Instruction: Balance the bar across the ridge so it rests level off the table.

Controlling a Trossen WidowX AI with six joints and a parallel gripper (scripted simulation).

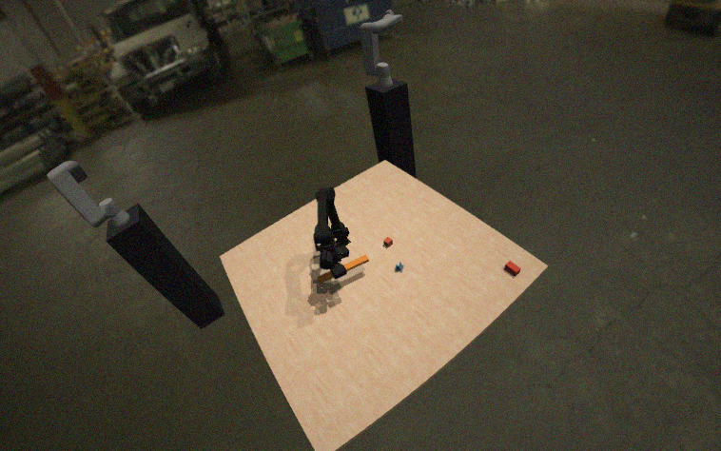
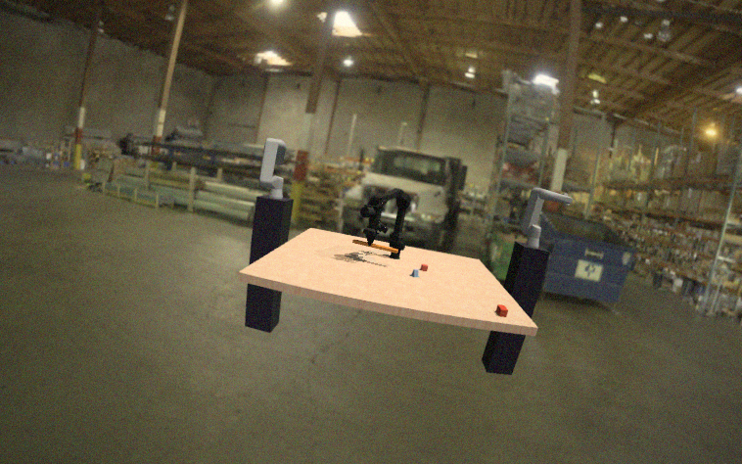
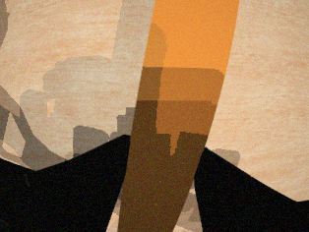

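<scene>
The long orange bar (image 1: 357, 263) (image 2: 386, 248) (image 3: 192, 39) is held in the air above the table (image 1: 372, 340) (image 2: 328, 279), with its shadow apart from it on the table top. My gripper (image 1: 335, 271) (image 2: 371, 244) (image 3: 163, 149) is shut on the bar near its middle, one black finger on each side in the wrist view. The small blue ridge (image 1: 399, 267) (image 2: 415, 273) stands on the table, beyond the bar's right end in the top and exterior views. The ridge is not in the wrist view.
A small red block (image 1: 388, 242) (image 2: 424, 267) stands near the ridge. Another red block (image 1: 512, 267) (image 2: 501, 310) lies near the table's right corner. Two grey arms on dark pillars (image 1: 390, 125) (image 2: 269, 224) stand by the table's edges.
</scene>
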